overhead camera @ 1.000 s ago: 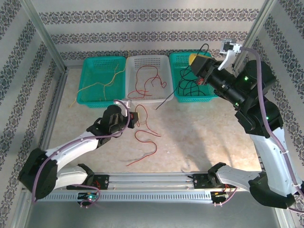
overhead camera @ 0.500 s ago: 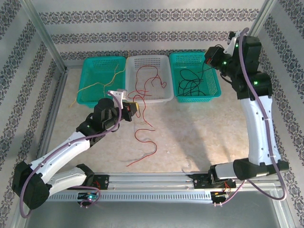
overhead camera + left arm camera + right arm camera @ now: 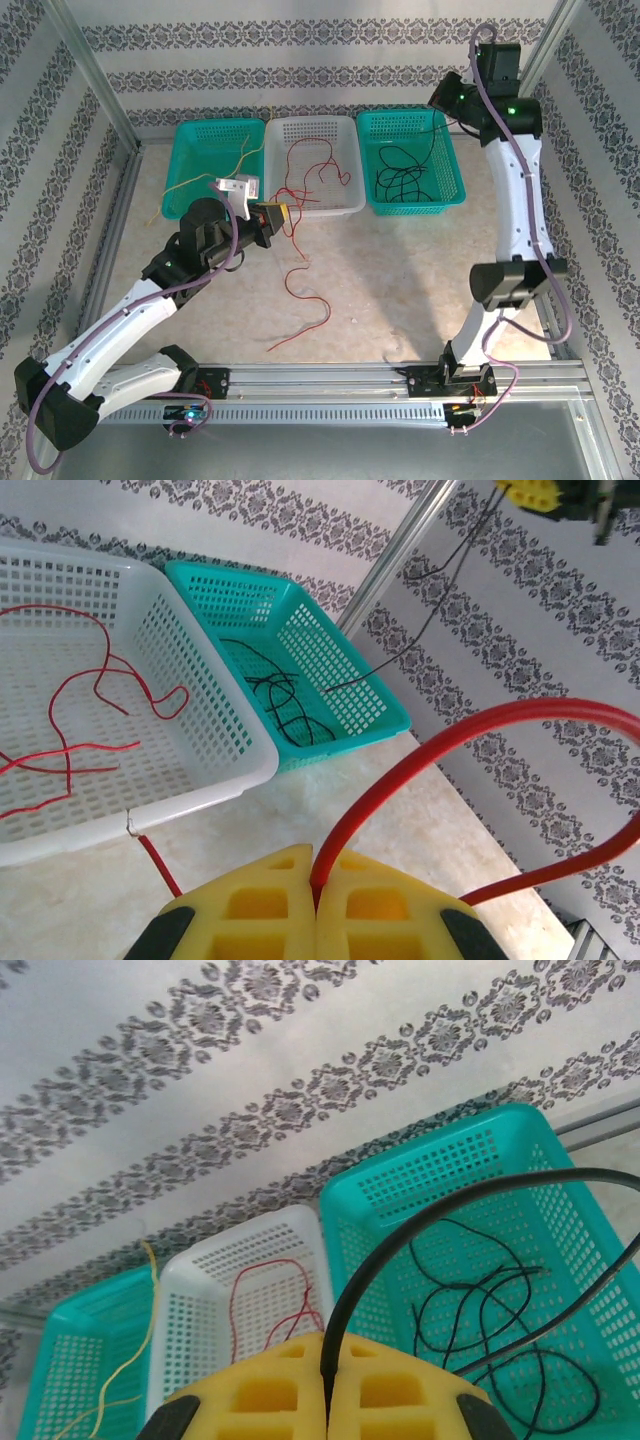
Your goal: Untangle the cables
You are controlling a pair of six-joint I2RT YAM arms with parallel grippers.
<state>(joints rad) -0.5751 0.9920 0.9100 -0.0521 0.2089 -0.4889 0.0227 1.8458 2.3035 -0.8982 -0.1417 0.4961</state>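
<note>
Pinching red cable: left pincer

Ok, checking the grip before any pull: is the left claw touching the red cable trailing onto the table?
Touching. The left wrist view shows the red cable clamped in the seam of the shut left claw.

The white basket holds red cable; the teal basket left of it has a yellow-tan cable; the teal basket right of it has black cables; beneath it the surface is pale marbled beige; behind it the wallpaper is white with grey floral bands.
</note>
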